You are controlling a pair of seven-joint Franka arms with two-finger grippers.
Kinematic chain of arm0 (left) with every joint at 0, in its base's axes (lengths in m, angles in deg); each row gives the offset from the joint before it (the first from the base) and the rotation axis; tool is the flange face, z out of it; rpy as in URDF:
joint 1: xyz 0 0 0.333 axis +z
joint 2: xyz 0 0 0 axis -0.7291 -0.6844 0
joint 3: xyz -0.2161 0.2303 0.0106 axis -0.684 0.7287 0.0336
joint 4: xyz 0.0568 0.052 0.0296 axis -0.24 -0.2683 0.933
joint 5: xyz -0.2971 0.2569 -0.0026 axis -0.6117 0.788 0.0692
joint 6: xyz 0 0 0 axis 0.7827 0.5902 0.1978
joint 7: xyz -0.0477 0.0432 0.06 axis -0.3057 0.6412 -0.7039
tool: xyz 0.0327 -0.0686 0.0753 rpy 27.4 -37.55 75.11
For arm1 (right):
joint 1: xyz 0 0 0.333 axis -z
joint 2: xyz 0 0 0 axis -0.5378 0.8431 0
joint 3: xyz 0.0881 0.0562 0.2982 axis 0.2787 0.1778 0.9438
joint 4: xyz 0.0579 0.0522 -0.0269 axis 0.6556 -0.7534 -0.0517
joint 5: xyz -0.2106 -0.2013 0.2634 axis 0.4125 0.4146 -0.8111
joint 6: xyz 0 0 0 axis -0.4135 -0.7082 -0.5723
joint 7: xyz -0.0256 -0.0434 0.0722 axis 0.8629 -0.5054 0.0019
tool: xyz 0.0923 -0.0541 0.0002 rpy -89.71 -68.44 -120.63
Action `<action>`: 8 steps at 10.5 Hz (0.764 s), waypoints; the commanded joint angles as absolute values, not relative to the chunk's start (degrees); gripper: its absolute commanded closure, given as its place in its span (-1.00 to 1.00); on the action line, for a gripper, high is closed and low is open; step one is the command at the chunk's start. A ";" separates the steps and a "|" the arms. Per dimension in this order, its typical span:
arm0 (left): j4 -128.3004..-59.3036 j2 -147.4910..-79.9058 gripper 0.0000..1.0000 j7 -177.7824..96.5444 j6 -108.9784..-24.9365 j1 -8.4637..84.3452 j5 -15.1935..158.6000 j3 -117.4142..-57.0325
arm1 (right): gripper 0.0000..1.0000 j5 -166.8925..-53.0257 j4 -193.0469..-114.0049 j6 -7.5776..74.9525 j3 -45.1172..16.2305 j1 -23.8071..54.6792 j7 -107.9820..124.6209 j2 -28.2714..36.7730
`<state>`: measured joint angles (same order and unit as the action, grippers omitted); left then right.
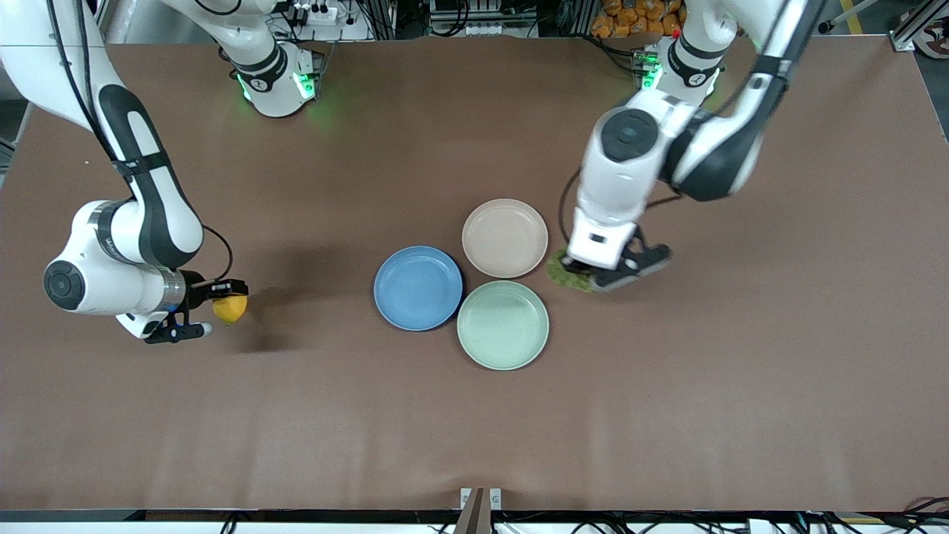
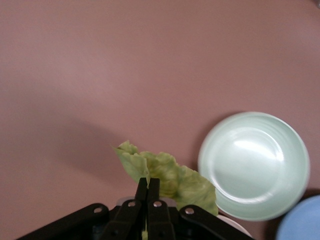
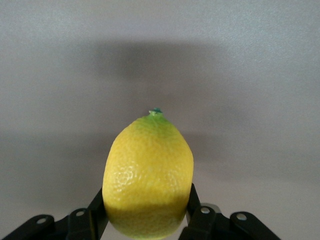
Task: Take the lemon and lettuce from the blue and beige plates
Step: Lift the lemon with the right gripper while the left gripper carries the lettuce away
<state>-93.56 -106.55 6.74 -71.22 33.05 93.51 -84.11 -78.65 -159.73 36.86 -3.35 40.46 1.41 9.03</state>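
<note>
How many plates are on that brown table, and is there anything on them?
3, clustered mid-table, all empty. The beige plate lies farthest from the front camera, the blue plate toward the right arm's end, and the mint-green plate nearest the camera. None looks hidden.

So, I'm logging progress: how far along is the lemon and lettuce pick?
Done: blue plate and beige plate are bare. In hand: right end effector holds the lemon over bare table; left end effector pinches the lettuce beside the beige plate. Left: nothing more to pick.
</note>
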 commanded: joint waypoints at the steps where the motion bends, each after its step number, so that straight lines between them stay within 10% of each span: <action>1: -92.53 -107.58 1.00 -6.06 -69.77 40.37 90.98 -84.63 | 1.00 -79.00 -162.61 37.77 -3.02 41.49 -1.40 6.54; 6: -92.53 -114.08 1.00 -15.78 -72.65 48.57 91.94 -84.37 | 0.85 -81.02 -164.02 40.06 -4.25 42.03 -5.81 6.80; 8: -92.53 -115.75 1.00 -15.96 -73.10 48.84 91.86 -84.28 | 0.09 -81.11 -163.93 40.06 -4.25 42.03 -5.72 7.07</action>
